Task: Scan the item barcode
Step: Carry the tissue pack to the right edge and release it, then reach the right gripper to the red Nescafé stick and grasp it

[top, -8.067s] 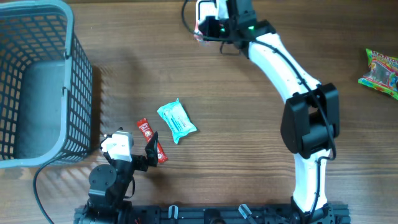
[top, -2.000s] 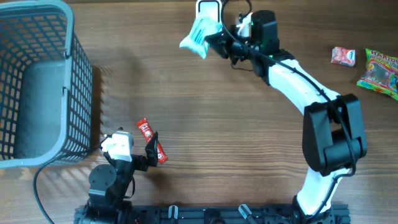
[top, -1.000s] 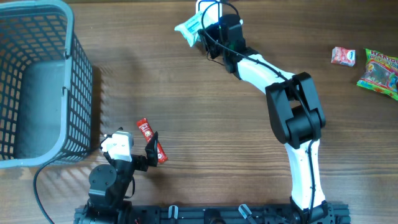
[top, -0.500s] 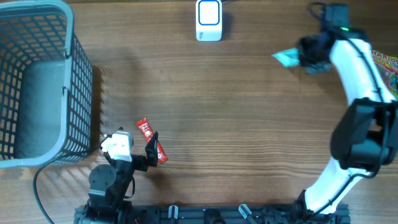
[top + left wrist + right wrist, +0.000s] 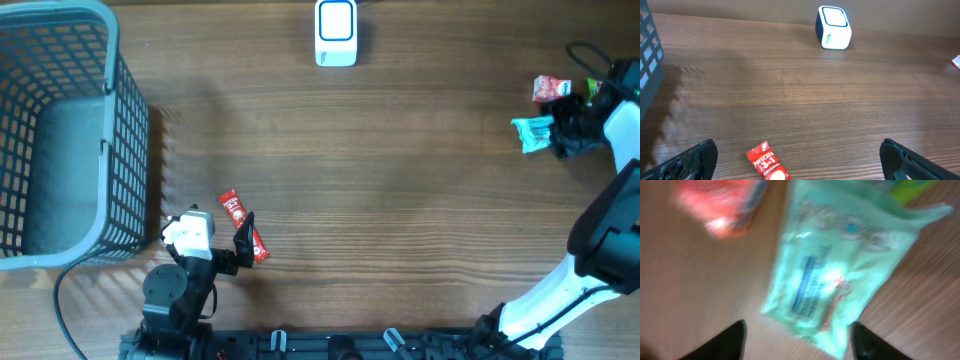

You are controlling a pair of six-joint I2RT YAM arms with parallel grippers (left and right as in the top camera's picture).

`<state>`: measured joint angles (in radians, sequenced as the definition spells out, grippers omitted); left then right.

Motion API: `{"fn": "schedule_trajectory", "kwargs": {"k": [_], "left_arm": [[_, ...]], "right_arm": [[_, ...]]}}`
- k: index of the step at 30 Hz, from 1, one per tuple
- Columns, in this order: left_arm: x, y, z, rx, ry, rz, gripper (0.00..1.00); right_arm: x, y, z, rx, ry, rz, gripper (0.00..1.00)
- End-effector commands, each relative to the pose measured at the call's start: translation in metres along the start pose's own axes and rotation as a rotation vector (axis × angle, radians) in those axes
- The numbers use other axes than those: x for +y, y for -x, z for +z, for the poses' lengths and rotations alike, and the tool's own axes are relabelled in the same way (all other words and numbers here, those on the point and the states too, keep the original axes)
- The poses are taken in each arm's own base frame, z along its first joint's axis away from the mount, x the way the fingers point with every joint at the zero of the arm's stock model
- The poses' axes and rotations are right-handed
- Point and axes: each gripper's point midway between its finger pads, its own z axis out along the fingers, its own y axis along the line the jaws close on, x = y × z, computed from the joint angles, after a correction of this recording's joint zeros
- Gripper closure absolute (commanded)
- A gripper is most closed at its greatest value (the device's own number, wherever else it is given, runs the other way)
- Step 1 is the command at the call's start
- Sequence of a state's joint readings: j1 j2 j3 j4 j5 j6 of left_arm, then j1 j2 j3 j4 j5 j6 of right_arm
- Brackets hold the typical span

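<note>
The white scanner [image 5: 335, 32] stands at the table's far edge; the left wrist view also shows the scanner [image 5: 833, 34]. A teal wipes packet [image 5: 532, 131] lies at the far right, just left of my right gripper [image 5: 562, 130]. In the right wrist view the teal packet [image 5: 840, 275] is blurred, its near end lying between the fingers of my right gripper [image 5: 797, 342], which stand wide open without pinching it. My left gripper [image 5: 800, 162] is open well above the table, with a red Nescafe sachet [image 5: 767, 164] lying flat below its fingers.
A grey mesh basket [image 5: 125, 120] fills the left side. A small red snack pack [image 5: 550, 89] lies just beyond the teal packet, and a green-yellow bag [image 5: 910, 187] shows past it. The red sachet [image 5: 243, 226] sits by the left gripper [image 5: 240, 248].
My right arm swung from the scanner to the far right with the teal packet. Its jaws, shut on the packet before, now stand open. The left arm has not moved.
</note>
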<state>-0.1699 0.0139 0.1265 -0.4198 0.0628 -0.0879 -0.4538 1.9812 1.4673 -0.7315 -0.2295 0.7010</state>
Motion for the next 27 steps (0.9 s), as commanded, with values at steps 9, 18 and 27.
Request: {"fn": "schedule_trajectory", "kwargs": {"k": [9,18,27], "left_arm": [[0.003,0.001,0.000,-0.010,0.017,0.031,0.00],[0.002,0.048,-0.005,-0.199,0.034,0.091,0.00],[-0.042,0.164,-0.077,-0.535,-0.115,0.169,0.00]], "right_arm": [[0.129,-0.188,-0.056,0.197,0.228,-0.833,0.00],[0.137,-0.289,-0.062,0.358,0.255,-1.025,0.00],[0.141,-0.374,-0.058,0.382,0.303,-1.254,0.00]]}}
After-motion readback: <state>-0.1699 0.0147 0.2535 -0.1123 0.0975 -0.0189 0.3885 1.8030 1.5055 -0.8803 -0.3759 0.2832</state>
